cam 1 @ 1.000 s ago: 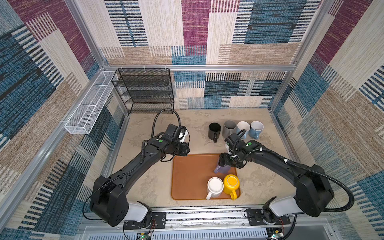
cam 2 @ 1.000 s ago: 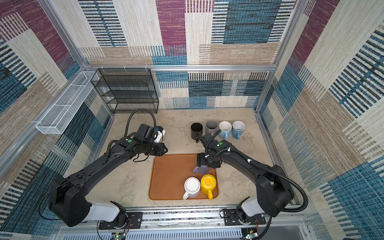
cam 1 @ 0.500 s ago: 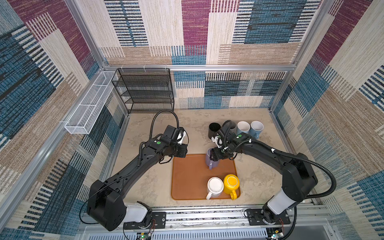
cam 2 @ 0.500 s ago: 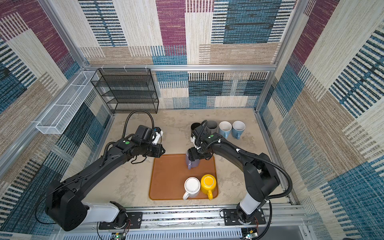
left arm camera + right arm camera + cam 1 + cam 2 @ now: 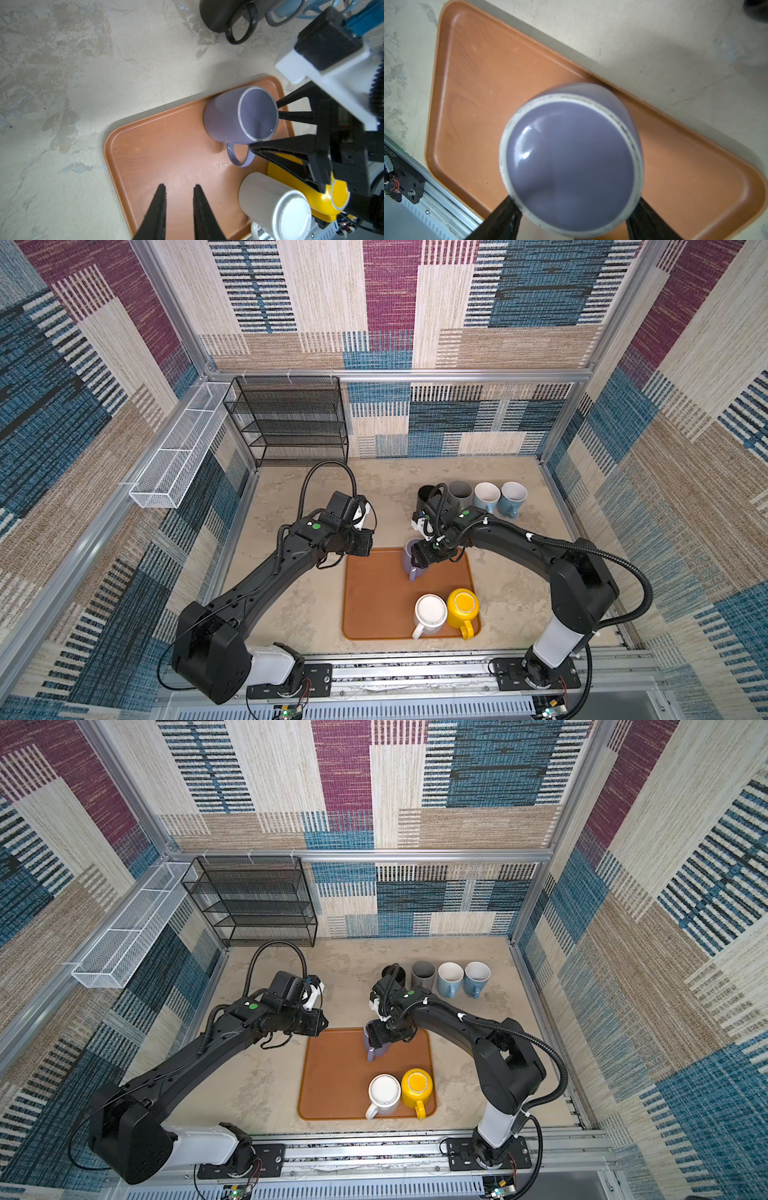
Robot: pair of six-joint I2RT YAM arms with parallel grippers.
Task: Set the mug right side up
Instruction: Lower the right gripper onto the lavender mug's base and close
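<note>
A purple mug hangs tilted over the back edge of the brown tray, handle pointing toward the front. My right gripper is shut on the mug at its base end. In the right wrist view the glazed base faces the camera, with a finger on each side. The left wrist view shows the mug with its mouth turned away and down toward the tray. My left gripper hovers over the tray's left part, fingers a little apart and empty.
A white mug and a yellow mug stand base up at the tray's front right. A row of upright mugs runs behind the tray: black, grey, two light blue. A black wire shelf stands at back left.
My right gripper has carried the purple mug from beside the yellow mug back and left to the tray's rear edge, turning it. The left arm shifted only slightly.
</note>
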